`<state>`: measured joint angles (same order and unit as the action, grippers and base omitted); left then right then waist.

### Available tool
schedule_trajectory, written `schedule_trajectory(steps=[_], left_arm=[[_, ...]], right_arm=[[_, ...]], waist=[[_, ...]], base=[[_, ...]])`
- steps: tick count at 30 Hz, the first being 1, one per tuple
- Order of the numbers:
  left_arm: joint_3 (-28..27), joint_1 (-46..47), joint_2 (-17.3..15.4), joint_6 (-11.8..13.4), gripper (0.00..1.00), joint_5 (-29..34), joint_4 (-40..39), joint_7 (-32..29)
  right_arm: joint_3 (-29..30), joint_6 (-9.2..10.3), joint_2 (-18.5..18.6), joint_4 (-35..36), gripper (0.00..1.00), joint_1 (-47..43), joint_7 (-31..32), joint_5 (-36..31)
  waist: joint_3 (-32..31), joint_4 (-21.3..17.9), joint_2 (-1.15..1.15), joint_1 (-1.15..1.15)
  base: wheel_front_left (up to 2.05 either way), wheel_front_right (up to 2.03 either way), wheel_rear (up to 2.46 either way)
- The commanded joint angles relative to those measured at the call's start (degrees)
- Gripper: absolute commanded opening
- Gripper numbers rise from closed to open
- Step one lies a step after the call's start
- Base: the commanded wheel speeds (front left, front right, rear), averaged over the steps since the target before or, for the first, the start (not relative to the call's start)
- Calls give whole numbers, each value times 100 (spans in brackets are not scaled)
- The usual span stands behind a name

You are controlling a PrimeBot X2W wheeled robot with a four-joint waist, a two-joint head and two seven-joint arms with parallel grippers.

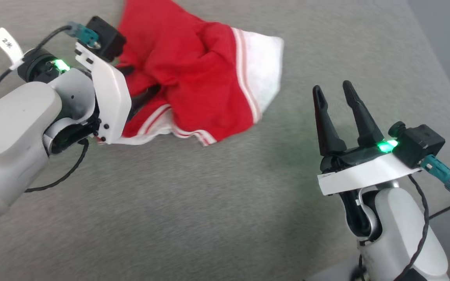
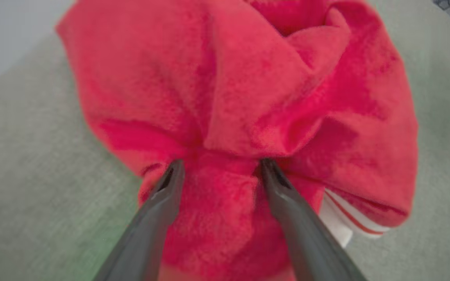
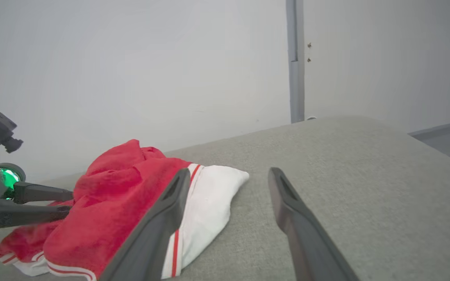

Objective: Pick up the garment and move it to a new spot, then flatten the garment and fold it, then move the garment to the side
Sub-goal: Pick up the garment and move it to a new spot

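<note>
A grey fabric-covered surface (image 1: 209, 214) spreads before the robot, with the garment (image 1: 193, 78) lying crumpled on its far-left part, red cloth heaped up and a white panel with red-and-white striped trim spilling toward the right. The left gripper (image 2: 221, 168) reaches into the near-left side of the heap, jaws spread wide with a bunched fold of red cloth standing between its two dark fingers, not pinched tight. The right gripper (image 1: 332, 91) hangs above bare grey fabric, well apart from the garment's right edge, jaws likewise wide and holding nothing
</note>
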<state>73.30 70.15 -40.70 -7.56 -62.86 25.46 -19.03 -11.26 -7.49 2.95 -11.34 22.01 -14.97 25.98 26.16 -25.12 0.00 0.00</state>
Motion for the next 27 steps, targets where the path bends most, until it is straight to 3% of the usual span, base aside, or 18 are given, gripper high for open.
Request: schedule_trajectory(steps=[1, 5, 13, 18, 22, 27], left_arm=[[12, -36, 46, 18, 100, -149, -7, 290], [-26, -369, 129, 18, 100, -719, -69, 1177], [-96, -1438, 153, 18, 100, -1192, 371, 2812], [-307, -2191, 238, 18, 100, -1531, 608, 3324], [-811, -2851, 297, 18, 100, -1478, 749, 3424], [-2111, -3874, 494, 28, 100, -816, 751, 3426]], right_arm=[[81, -2, -1, -72, 100, 77, -30, -151], [315, -1, 2, -326, 100, 93, -30, -565], [717, -1, 3, -647, 100, -116, -29, -1103], [922, -1, 5, -711, 100, -330, -30, -1286], [1186, -1, 55, -710, 100, -602, -29, -1401], [1512, -1, 114, -631, 100, -1090, -29, -1430]], waist=[[-399, 583, 0, 0], [-754, 1202, 0, 0], [-1295, 2004, 0, 0], [-1562, 2347, 0, 0], [-1810, 2708, 0, 0], [-2130, 3124, 0, 0]], base=[[0, 0, 0], [0, 0, 0], [0, 0, 0], [0, 0, 0], [0, 0, 0], [0, 0, 0]])
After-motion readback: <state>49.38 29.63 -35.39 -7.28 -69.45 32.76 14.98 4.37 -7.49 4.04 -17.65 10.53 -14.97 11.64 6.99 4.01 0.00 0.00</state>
